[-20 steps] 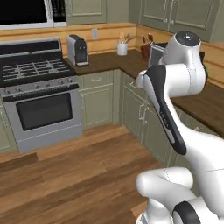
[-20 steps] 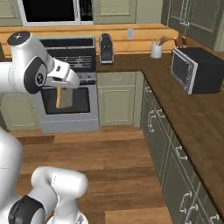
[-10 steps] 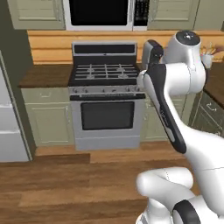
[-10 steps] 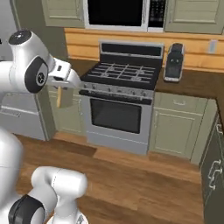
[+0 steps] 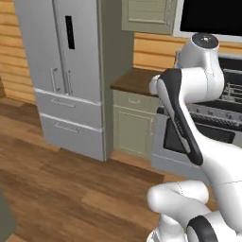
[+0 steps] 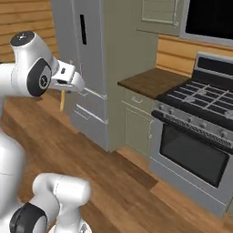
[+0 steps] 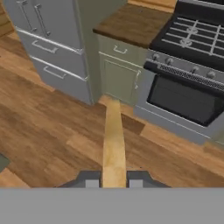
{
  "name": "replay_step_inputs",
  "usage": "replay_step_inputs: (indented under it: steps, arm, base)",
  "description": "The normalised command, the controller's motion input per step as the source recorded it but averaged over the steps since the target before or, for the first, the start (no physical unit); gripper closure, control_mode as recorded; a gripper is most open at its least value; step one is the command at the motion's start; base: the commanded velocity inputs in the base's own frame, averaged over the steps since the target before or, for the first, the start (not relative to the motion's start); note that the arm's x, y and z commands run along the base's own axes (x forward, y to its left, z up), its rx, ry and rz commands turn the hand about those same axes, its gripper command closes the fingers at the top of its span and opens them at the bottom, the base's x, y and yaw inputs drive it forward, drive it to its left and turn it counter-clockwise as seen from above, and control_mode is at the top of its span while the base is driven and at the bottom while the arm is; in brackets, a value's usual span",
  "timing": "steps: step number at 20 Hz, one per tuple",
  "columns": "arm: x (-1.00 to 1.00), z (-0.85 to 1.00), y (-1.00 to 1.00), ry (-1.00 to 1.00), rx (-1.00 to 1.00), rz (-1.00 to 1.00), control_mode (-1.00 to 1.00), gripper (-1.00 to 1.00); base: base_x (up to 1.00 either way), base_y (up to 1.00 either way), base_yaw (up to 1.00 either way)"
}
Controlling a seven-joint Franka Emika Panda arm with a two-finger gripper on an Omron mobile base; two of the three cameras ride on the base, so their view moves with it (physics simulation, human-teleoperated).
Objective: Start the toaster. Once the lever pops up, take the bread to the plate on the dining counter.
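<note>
Gripper [image 7: 113, 178] pinching the bread [image 7: 113, 144] edge-on between both fingers, slice sticking straight out past the tips. Bread [image 6: 62, 100] hangs below the hand, in mid-air above the wood floor [image 7: 52, 131], in front of the fridge [image 6: 84, 68]. Stove [image 6: 200, 132] sits right of the fridge, a short counter [image 6: 150, 82] between them.
</note>
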Motion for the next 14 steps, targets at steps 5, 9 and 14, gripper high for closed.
replay_step_inputs:
  steps: [5, 9, 14]
  arm:
    - [0.0, 0.0, 0.0, 0.0, 0.0, 0.0, 1.0, 1.0]
    - [0.0, 0.0, 0.0, 0.0, 0.0, 0.0, 1.0, 1.0]
    - [0.0, 0.0, 0.0, 0.0, 0.0, 0.0, 1.0, 1.0]
  base:
    - [0.85, 0.2, 0.75]
    - [1.0, -0.18, 0.63]
    - [0.97, -0.44, 0.61]
